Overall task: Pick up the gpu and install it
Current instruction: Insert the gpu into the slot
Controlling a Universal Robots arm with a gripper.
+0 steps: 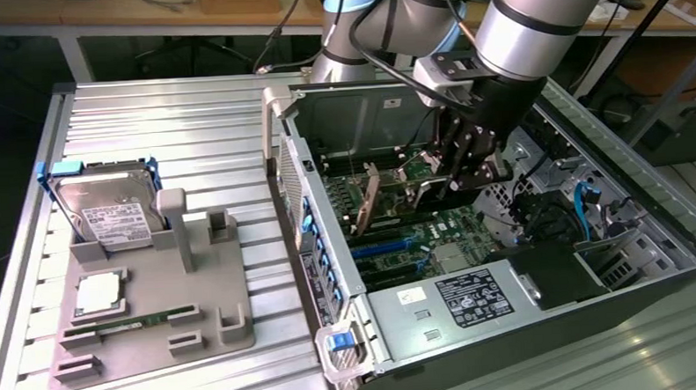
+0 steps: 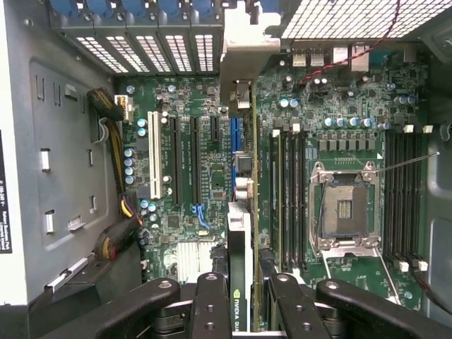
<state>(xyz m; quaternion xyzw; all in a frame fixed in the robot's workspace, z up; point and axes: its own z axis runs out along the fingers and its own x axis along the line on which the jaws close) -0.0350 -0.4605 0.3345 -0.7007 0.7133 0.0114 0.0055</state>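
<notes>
A grey tray (image 1: 153,309) at nine o'clock on the tabletop (image 1: 144,107) carries a hard drive (image 1: 112,214). At three o'clock, inside the open case (image 1: 633,262), the gripper (image 1: 465,174) is clamped on the gpu (image 2: 240,282), held edge-on over the motherboard (image 2: 212,176) slots.

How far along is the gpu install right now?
Pickup looks done: the claw grips the gpu edge-on inside the open computer case, over the motherboard. In hand: lining it up with the blue slot. Left: seating it; whether it has entered the slot I cannot tell.
</notes>
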